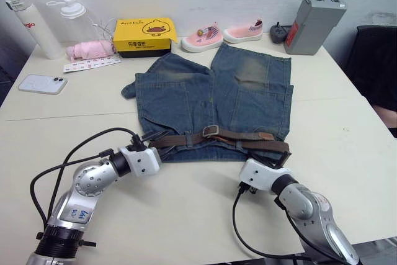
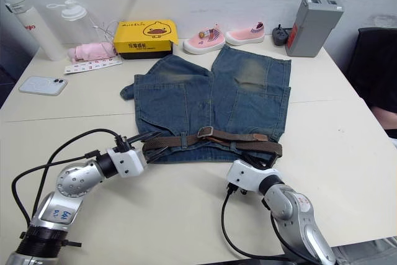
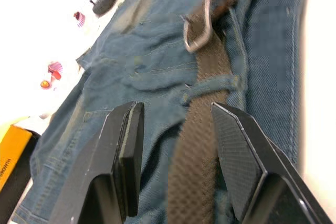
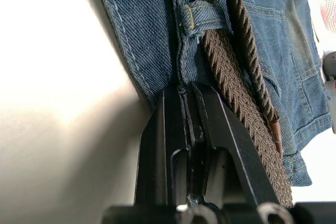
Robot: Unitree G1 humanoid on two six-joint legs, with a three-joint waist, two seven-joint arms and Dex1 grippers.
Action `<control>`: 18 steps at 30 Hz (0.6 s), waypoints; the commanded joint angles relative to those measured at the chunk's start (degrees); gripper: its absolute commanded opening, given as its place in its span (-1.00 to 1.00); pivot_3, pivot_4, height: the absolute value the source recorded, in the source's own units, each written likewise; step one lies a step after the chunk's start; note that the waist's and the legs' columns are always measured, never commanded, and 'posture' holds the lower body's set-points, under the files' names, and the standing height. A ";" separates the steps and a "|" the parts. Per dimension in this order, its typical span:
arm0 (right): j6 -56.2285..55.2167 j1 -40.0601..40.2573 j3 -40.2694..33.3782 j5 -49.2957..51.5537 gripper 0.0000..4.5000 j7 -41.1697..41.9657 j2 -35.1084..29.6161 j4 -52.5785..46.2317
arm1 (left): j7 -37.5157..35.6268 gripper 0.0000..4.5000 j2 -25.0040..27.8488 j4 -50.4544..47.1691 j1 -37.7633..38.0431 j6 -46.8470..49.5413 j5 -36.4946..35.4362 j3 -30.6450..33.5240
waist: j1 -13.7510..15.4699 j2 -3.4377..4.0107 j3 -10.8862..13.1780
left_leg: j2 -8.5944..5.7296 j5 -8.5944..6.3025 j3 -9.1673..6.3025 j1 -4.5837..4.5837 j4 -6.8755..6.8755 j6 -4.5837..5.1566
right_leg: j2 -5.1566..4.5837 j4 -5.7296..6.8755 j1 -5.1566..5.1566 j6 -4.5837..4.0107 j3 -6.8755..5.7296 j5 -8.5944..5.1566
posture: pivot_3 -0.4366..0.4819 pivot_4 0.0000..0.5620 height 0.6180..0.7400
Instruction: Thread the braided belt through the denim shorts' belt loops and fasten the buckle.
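Belt [image 1: 248, 140] lies along the shorts' [image 1: 217, 100] waistband; left claw [image 3: 176, 145] gapes around it, right claw [image 4: 190, 95] pinches the waistband edge.

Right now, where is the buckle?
In the left eye view the buckle lies mid-waistband on the shorts, between the two claws, nearer the left claw.

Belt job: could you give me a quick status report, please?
Left gripper open astride the belt. Right gripper shut on the shorts waistband edge. Belt through loops, buckle not visibly fastened. Nothing in the way.
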 commanded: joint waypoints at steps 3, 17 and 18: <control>0.40 0.53 -0.14 -0.21 -1.00 1.81 -0.08 -2.17 | 4.30 0.02 -1.38 2.15 -1.18 -1.05 5.55 -2.45 | 0.04 0.00 0.00 | 0.00 0.00 0.00 -0.02 0.00 0.01 | 0.00 0.03 -0.05 0.00 0.01 0.00 | -0.05 -0.47 0.06; 0.83 0.18 0.04 -0.32 -1.00 2.62 0.29 -2.62 | 3.52 -0.87 0.22 -0.17 1.22 1.86 5.39 -2.26 | 0.03 -0.01 0.00 | 0.03 -0.01 -0.01 -0.11 0.01 0.01 | -0.02 0.10 -0.23 0.00 0.04 0.00 | -0.05 -0.47 0.06; 0.88 0.17 0.09 -0.30 -1.00 2.59 0.36 -2.62 | 3.67 -0.87 0.42 -0.08 1.13 1.93 5.62 -2.30 | 0.03 0.00 -0.01 | 0.04 -0.01 -0.01 -0.11 0.01 0.01 | -0.02 0.10 -0.23 0.00 0.05 0.00 | -0.05 -0.47 0.06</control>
